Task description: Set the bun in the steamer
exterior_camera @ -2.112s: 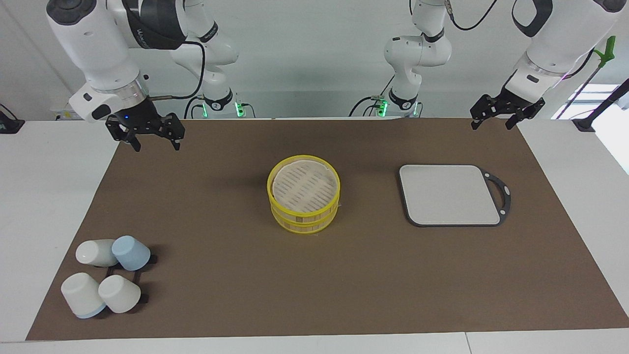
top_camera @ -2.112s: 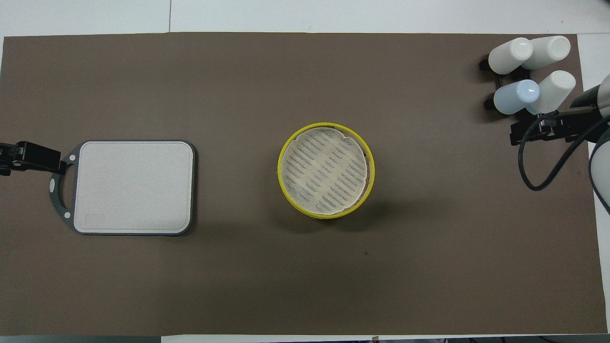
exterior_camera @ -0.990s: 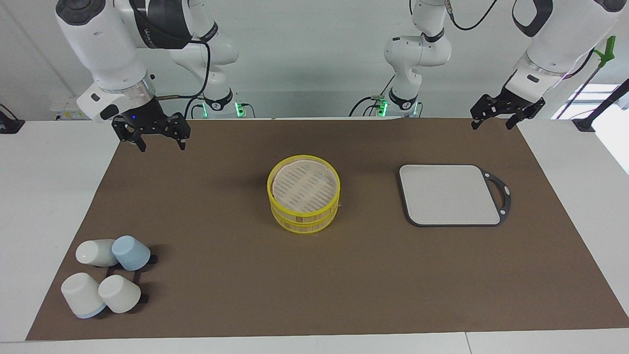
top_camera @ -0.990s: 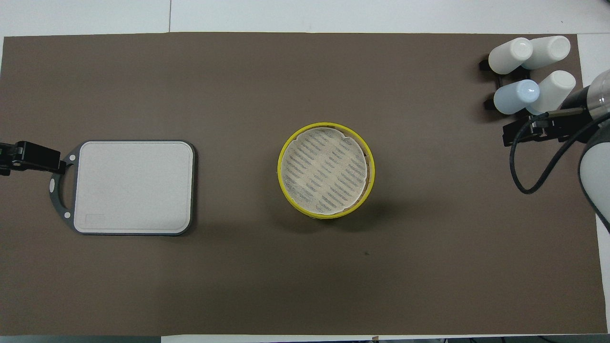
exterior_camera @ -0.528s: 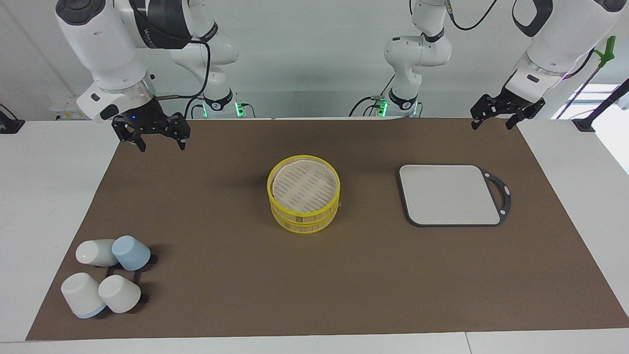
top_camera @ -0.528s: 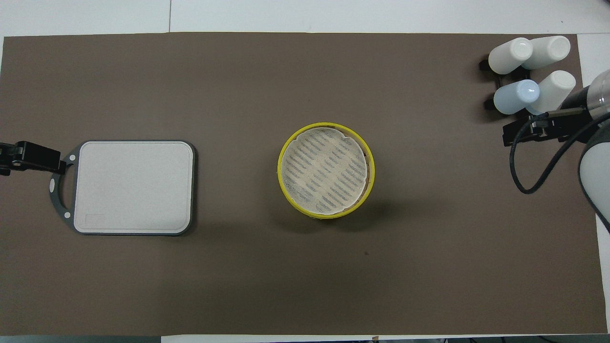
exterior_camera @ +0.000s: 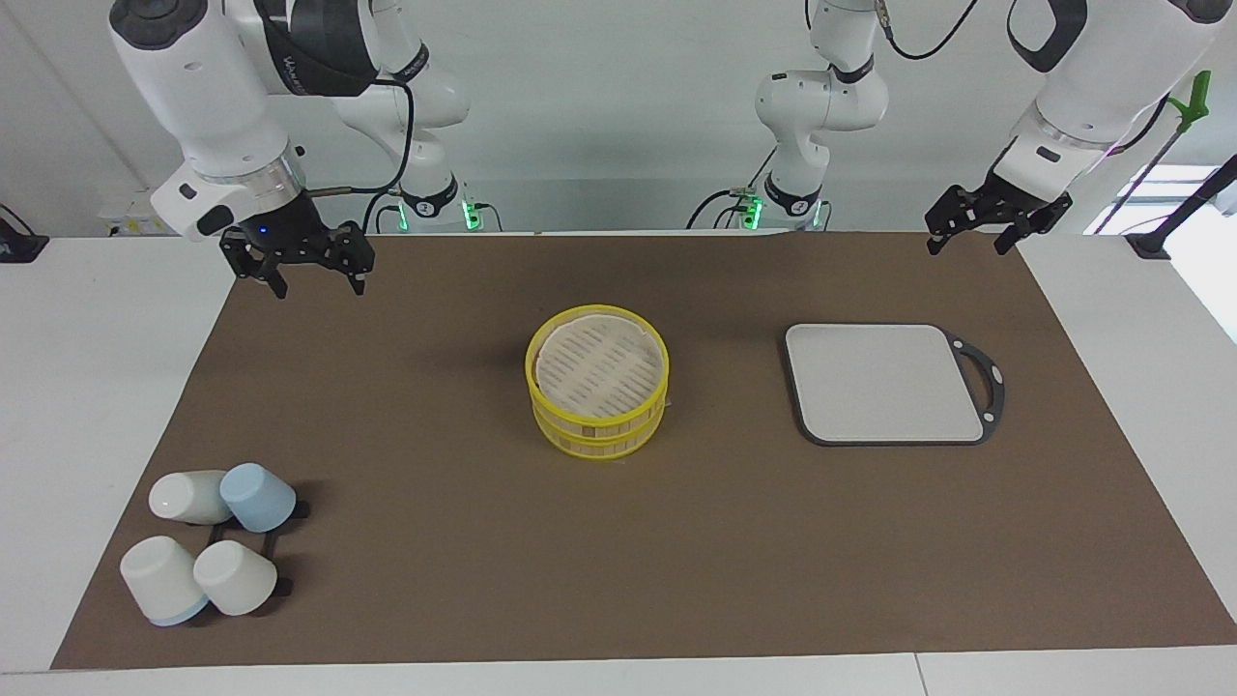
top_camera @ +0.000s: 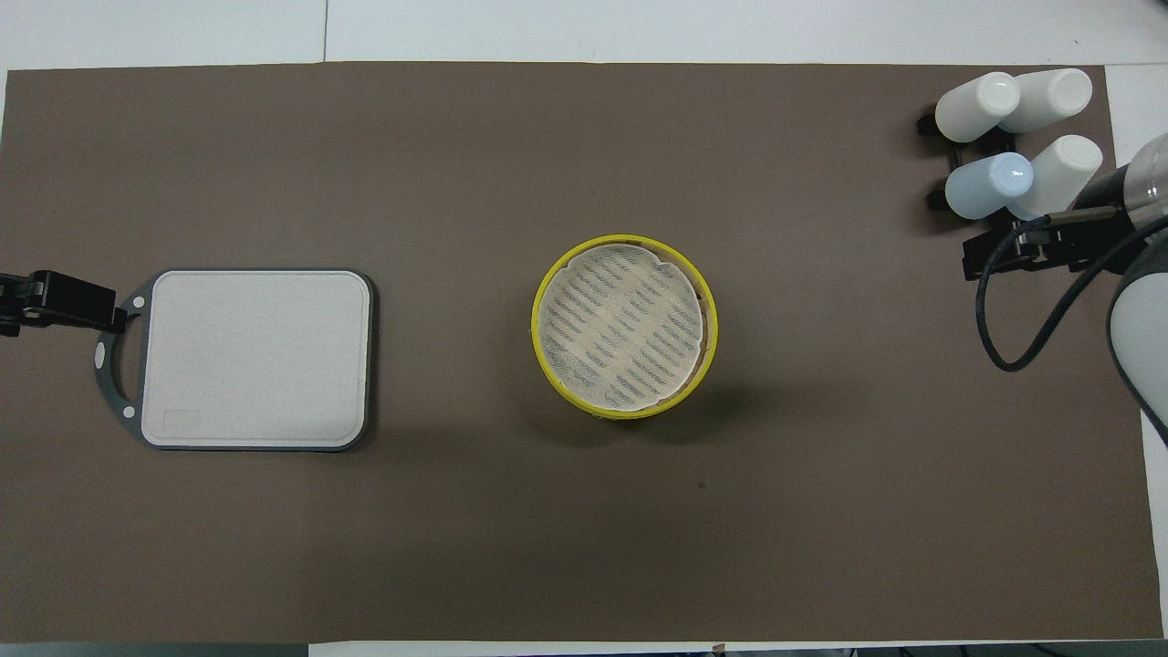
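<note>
I count four cups [exterior_camera: 215, 541], three white and one blue, one yellow steamer [exterior_camera: 598, 394], and one grey board [exterior_camera: 884, 383].

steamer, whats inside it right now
The steamer is closed by a pale woven lid; no bun lies on it in either view. The inside under it is covered, so whatever it may hold cannot be seen.

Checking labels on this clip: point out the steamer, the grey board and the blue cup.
steamer [exterior_camera: 533, 382]: facing view, on its yellow top rim.
grey board [exterior_camera: 881, 382]: facing view, middle of its pale surface.
blue cup [exterior_camera: 259, 497]: facing view, on its side wall.
</note>
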